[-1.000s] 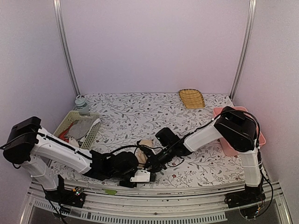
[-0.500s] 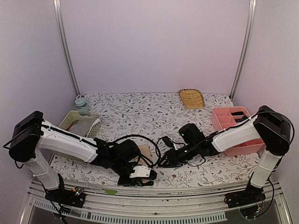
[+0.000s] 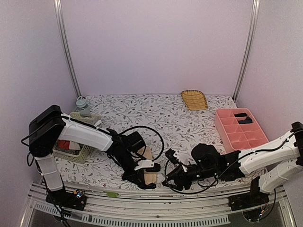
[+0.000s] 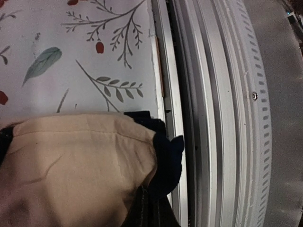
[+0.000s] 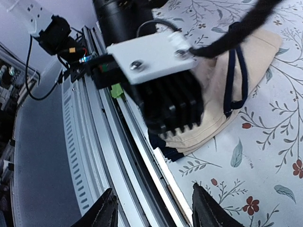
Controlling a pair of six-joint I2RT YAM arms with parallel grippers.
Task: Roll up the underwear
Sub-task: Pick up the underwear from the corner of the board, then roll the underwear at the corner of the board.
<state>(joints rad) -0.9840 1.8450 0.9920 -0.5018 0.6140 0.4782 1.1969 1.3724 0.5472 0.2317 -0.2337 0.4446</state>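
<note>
The beige underwear (image 3: 150, 178) with black edging lies bunched at the table's near edge, its black hem reaching the rail. My left gripper (image 3: 143, 182) is shut on it. In the left wrist view the dark fingers (image 4: 150, 210) pinch the cloth where beige underwear (image 4: 71, 165) meets the black hem. My right gripper (image 3: 169, 181) stands open just to the right of the underwear and apart from it. In the right wrist view the right gripper (image 5: 154, 210) has only the rail and tablecloth between its fingertips, with the underwear (image 5: 246, 52) beyond, partly hidden by the left gripper (image 5: 161, 80).
A green basket (image 3: 90, 124) holding several cloths stands at the left, with a small jar (image 3: 82, 104) behind it. A pink compartment tray (image 3: 221, 124) sits at the right and a yellow woven dish (image 3: 194, 100) at the back. The metal rail (image 3: 156, 194) runs along the near edge.
My right gripper has opened, let go of the underwear and drawn back to the right. My left gripper has kept hold and swung with the cloth to the near edge.
</note>
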